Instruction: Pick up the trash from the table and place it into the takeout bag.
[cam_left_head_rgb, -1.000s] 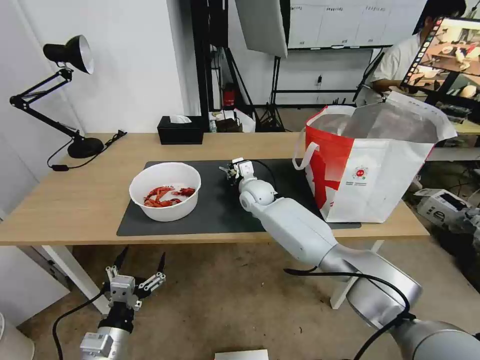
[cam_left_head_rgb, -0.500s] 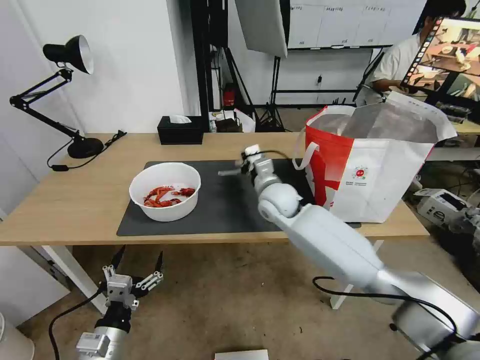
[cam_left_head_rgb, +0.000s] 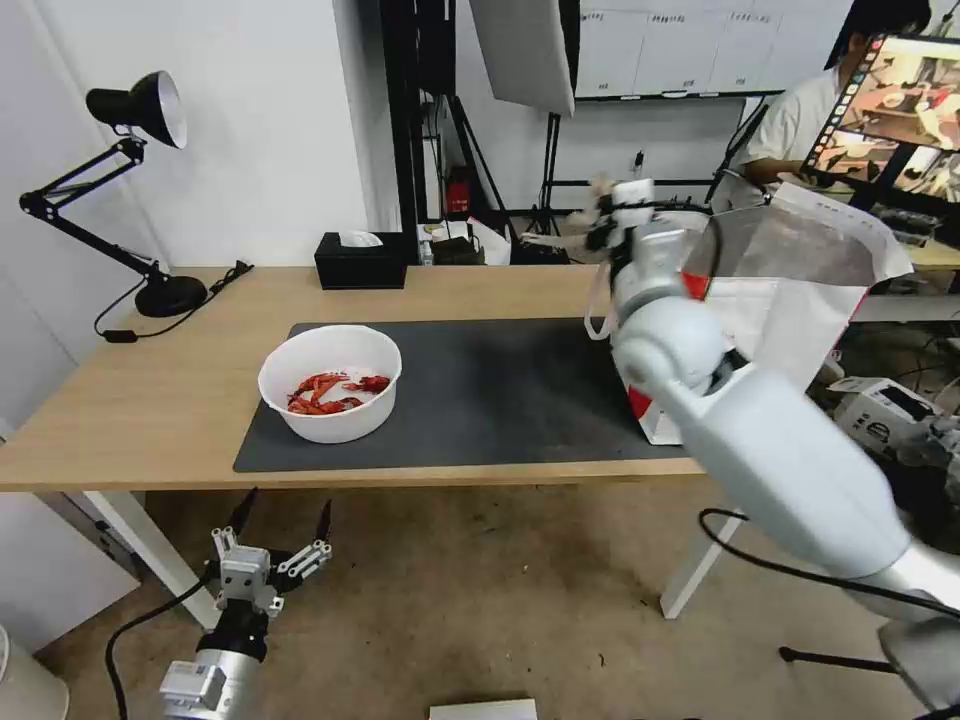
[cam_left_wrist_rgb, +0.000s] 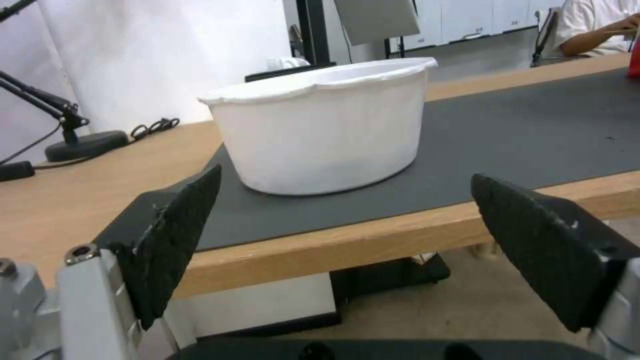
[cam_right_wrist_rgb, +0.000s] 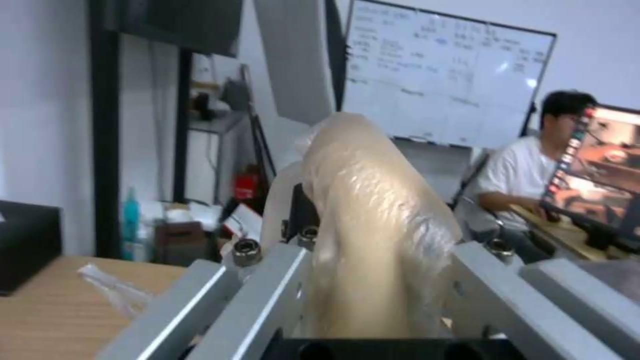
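Beige lump: clamped between the jaws of my right pincer, wrapped in what looks like thin clear film; I grip it low so most of it stands clear above the jaws.
Right pincer: raised high, still moving and left of the takeout bag's opening, so I judge the lump is not yet lined up for a drop into the foil lining.
Left pincer: fingers spread apart, holding nothing, parked below the tabletop edge and facing the bowl, out of the right arm's way.
White bowl: well to the left of my right pincer, on the dark mat, red shells inside; not yet collected.
Risk: the slack film could catch on a jaw when I release.
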